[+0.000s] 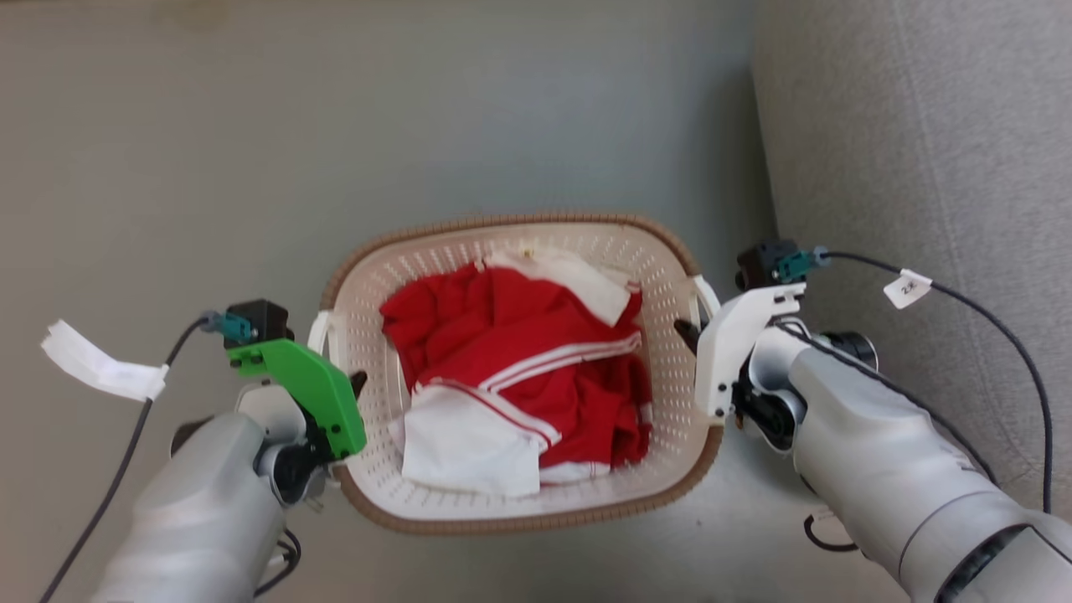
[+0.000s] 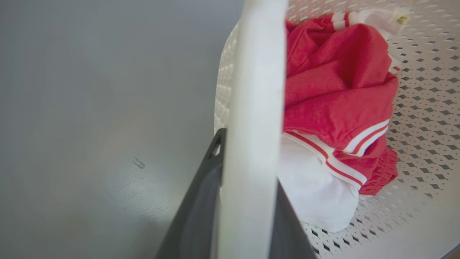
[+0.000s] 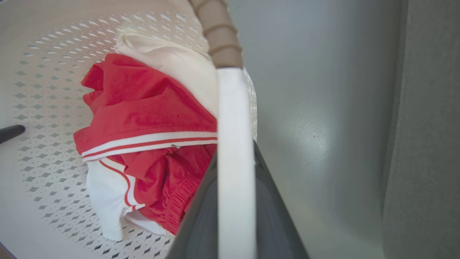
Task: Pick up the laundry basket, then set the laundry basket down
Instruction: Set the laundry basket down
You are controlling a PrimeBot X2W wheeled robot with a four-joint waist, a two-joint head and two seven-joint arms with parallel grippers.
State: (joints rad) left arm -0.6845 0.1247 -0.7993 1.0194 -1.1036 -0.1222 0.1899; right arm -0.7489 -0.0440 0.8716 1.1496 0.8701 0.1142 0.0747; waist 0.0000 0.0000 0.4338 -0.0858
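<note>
One basket (image 1: 502,223) is showing beside the sofa (image 1: 921,126), underside hidden, so can't tell if it's touching floor (image 1: 251,126). Left gripper (image 1: 352,389) is squeezing the left handle (image 1: 318,328), right gripper (image 1: 691,331) the right handle (image 1: 708,293), fingertips mostly covered.

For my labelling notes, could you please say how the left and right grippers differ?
The left gripper carries a green mount, the right gripper a white mount. The left gripper holds the left handle of the laundry basket, the right gripper the right handle. Both are shut.
</note>
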